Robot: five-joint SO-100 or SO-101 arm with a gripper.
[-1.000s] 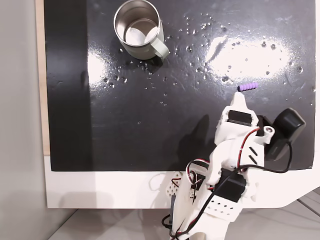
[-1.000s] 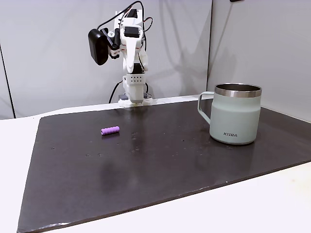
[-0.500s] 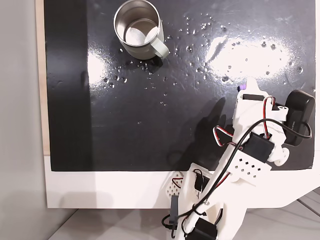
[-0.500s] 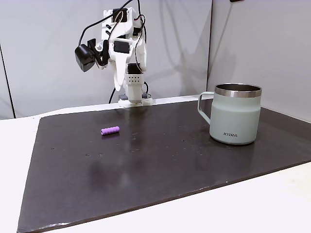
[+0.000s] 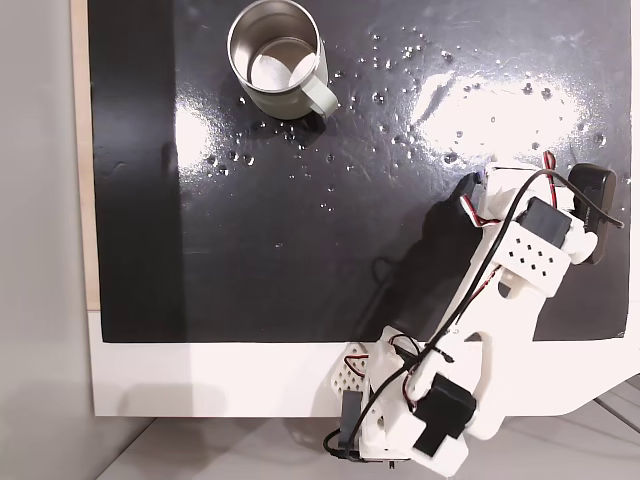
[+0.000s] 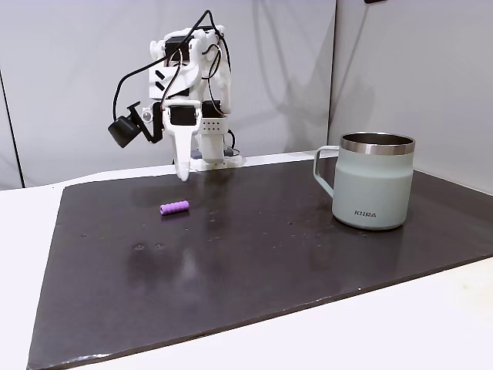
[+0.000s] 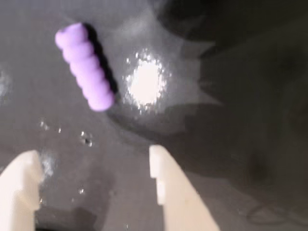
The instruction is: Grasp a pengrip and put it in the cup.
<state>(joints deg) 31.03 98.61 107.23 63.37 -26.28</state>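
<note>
Gripper [image 7: 91, 163]: white two-finger jaws spread wide, empty, above the mat.
Pengrip [image 7: 84, 73]: small light-purple ribbed rubber tube lying just beyond the fingertips.

The white arm rises from its base and folds over at the elbow, so the forearm drops steeply with the hand [image 6: 182, 173] pointing straight down, its tip hanging just above the surface. Seen from above, the arm reaches from the base at 6 o'clock toward 1 o'clock. In the wrist view the hand [image 7: 91, 171] enters from 6 o'clock, its two pale fingers [image 7: 166, 185] spread apart with nothing between them.
</note>
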